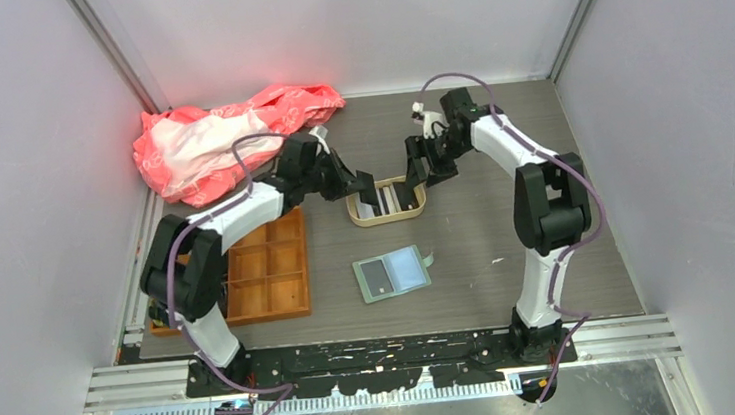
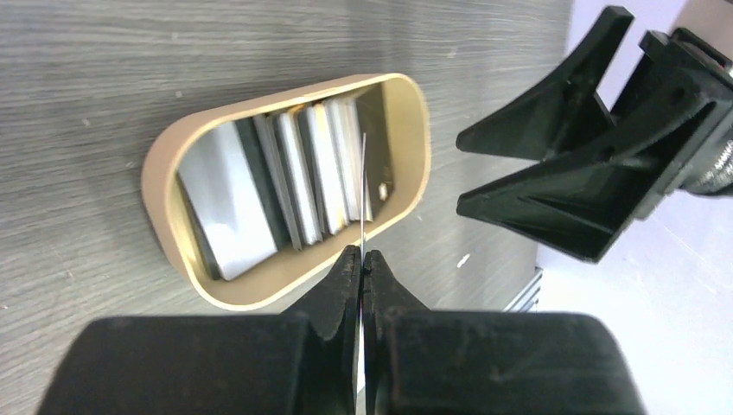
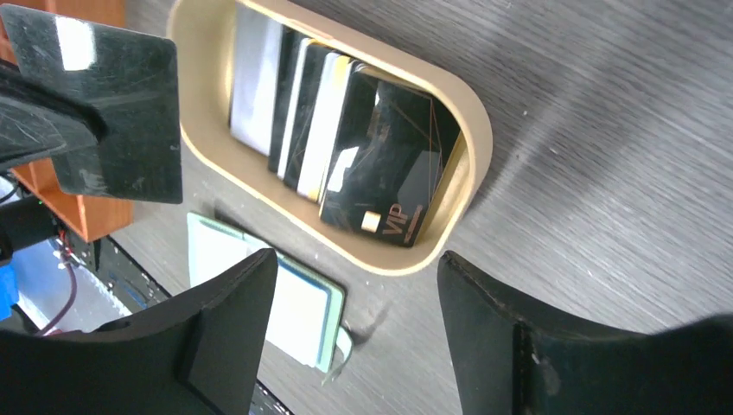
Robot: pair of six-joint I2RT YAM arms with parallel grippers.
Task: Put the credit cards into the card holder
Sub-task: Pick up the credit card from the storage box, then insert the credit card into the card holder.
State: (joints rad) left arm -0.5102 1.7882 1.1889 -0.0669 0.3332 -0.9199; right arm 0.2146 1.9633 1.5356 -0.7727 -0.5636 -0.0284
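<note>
**A:** What do we log for the beige tray (image 1: 388, 218)?

**B:** It holds the credit cards (image 2: 294, 173), pale and dark, leaning on edge in a row. A black VIP card (image 3: 389, 156) sits at one end.

**A:** Pincers?

**B:** We see the left pincer (image 2: 361, 259) pressed closed on one thin card (image 2: 364, 190), edge-on over the tray. The pincer does not touch the tray. The right pincer (image 3: 356, 259) hangs spread wide, holding nothing, at the tray's other end.

**A:** Card holder?

**B:** The card holder (image 1: 391, 274) lies opened on the tabletop (image 1: 505, 216), near the tray, toward the arm bases.
</note>
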